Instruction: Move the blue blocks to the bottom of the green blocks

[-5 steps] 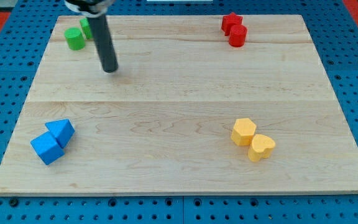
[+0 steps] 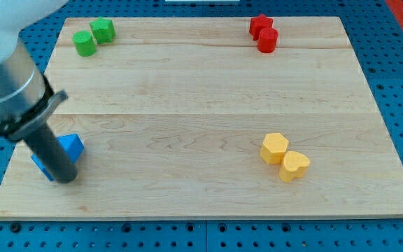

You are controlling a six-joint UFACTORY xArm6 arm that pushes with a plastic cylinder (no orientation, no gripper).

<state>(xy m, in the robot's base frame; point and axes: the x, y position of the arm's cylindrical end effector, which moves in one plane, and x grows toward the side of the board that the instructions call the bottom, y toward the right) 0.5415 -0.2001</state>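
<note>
My tip (image 2: 66, 179) is down near the table's bottom-left corner, on the bottom side of the blue blocks (image 2: 71, 145) and touching or just beside them. No jaws here, just a bare rod; it grasps nothing. The rod hides part of the blue pair, but the triangular one's shape is still clear. Green blocks (image 2: 94, 37) sit at the top-left corner, two touching. They lie almost straight toward the top edge from the blues, so the tip looks placed to push that way. Red blocks (image 2: 263, 33) sit top right, yellow blocks (image 2: 284, 157) bottom right. No writing readable.
</note>
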